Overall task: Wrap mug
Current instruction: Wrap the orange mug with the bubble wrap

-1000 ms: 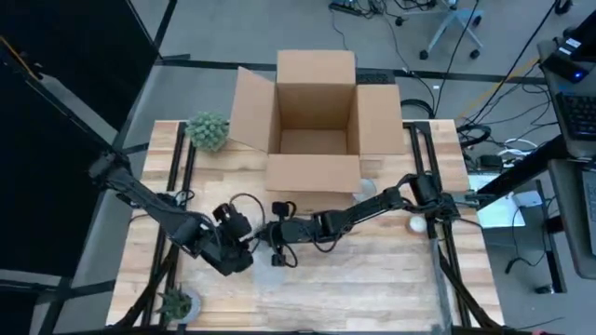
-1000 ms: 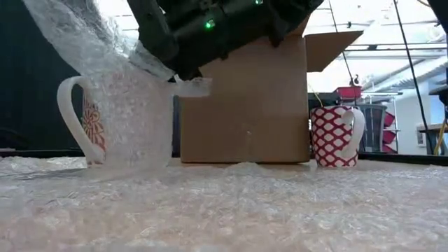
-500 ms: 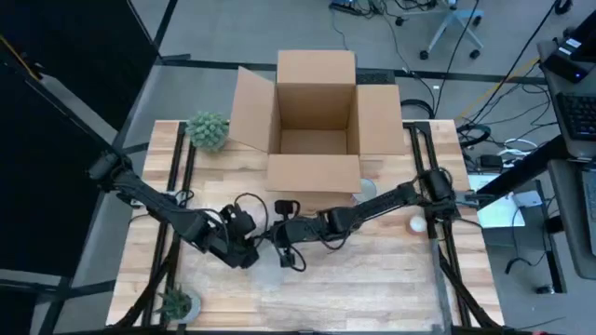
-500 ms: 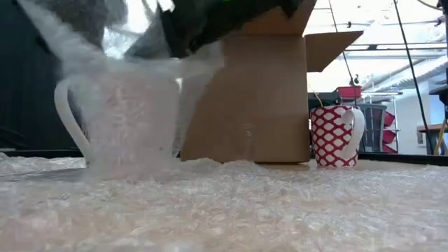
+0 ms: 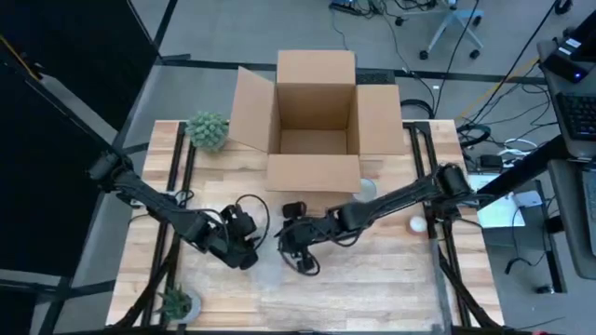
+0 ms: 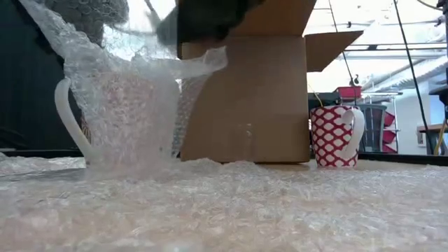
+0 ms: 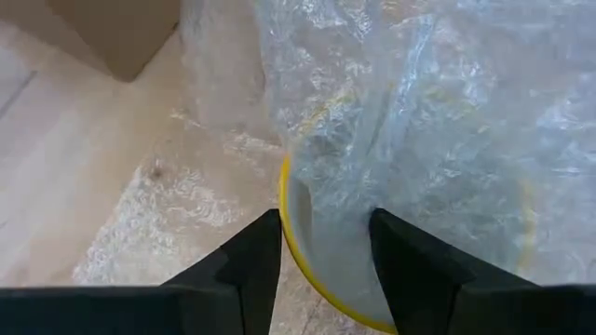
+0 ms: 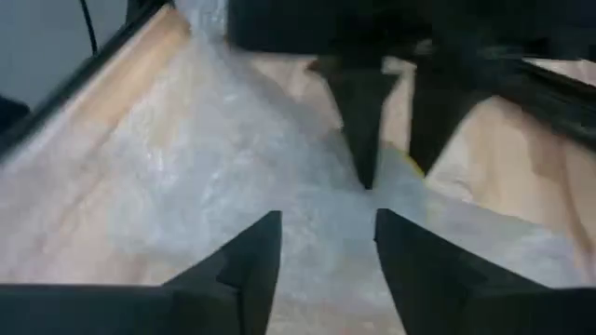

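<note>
Cardboard box [image 6: 245, 98] behind wrapped mug [image 6: 129, 115]; red-patterned mug [image 6: 337, 136] beside it.

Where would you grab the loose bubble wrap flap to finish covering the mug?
Probably the free edge of the bubble wrap sticking out past the mug toward the cardboard box. Come from the box side, pinching the thin sheet flat. It hangs clear there, while the left gripper sits at the mug's rim.

open cardboard box [image 5: 316, 121] – table's far middle | small plants [image 5: 208, 131] [image 5: 176, 302] – left side | red-patterned mug [image 6: 337, 136] beside box
</note>
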